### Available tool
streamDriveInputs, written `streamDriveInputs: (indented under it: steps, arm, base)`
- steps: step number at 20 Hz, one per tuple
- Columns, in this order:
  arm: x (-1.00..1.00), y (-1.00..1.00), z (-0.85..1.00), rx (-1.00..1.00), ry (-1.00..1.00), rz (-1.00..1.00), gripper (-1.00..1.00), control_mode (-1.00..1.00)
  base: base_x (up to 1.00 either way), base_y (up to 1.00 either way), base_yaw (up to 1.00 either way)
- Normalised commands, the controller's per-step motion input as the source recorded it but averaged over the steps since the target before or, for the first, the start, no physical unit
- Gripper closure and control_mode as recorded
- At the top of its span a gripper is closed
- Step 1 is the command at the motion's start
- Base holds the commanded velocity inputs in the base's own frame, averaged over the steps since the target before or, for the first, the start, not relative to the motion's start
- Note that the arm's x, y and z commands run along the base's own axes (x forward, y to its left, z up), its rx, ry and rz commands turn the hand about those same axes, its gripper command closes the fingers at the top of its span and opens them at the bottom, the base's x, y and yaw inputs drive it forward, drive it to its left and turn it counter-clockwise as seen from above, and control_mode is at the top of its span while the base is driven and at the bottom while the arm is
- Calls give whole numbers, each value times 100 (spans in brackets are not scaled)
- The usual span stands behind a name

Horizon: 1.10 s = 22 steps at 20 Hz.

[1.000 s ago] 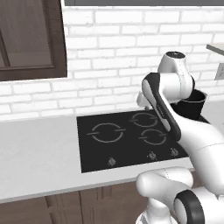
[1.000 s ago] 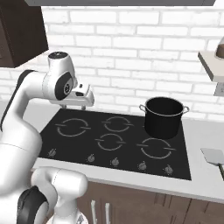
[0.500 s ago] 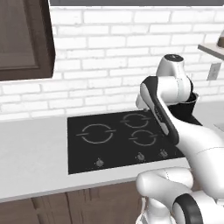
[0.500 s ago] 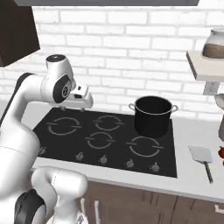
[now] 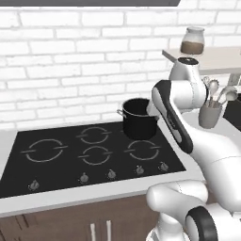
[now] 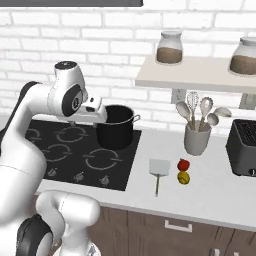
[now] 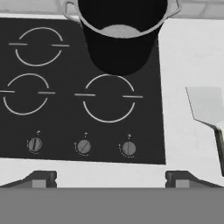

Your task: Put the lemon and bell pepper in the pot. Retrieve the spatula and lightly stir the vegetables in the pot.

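Note:
The black pot (image 6: 116,128) stands on the hob's back right burner, seen too as the pot (image 5: 139,117) and the pot (image 7: 120,37), and nothing shows inside it. On the white counter right of the hob lie a spatula (image 6: 158,170) with a pale blade, a red bell pepper (image 6: 183,164) and a yellow lemon (image 6: 183,178) just in front of it. The spatula's blade (image 7: 208,105) shows at the hand view's right edge. My gripper (image 7: 111,179) is open and holds nothing, hovering above the hob's front edge, short of the pot.
A grey utensil cup (image 6: 196,140) with spoons and a whisk stands behind the pepper. A dark toaster (image 6: 245,147) sits at the far right. Two jars (image 6: 170,48) rest on a shelf (image 6: 200,75) above the counter. The black hob (image 5: 94,153) has knobs along its front.
The base has driven to the right, so the whole scene has slid left. The pepper, lemon, utensil cup and toaster have come into view. The arm's pose looks unchanged.

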Motion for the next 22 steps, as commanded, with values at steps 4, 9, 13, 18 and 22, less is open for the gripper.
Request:
streamDriveInputs:
  steps: [4, 9, 13, 18, 22]
  arm:
    - [0, 0, 0, 0, 0, 0, -100, 100]
    - [3, -2, 0, 1, 0, 0, -100, -100]
    - [-2, -3, -2, 2, 4, 0, -100, -100]
    - [-9, -14, -19, 0, 0, -1, -100, -100]
    - [0, -49, -28, 0, 0, -6, -100, -100]
  base:
    - [17, -52, 0]
    - [35, -12, 0]
    - [0, 0, 0]
    - [0, 0, 0]
    - [0, 0, 0]
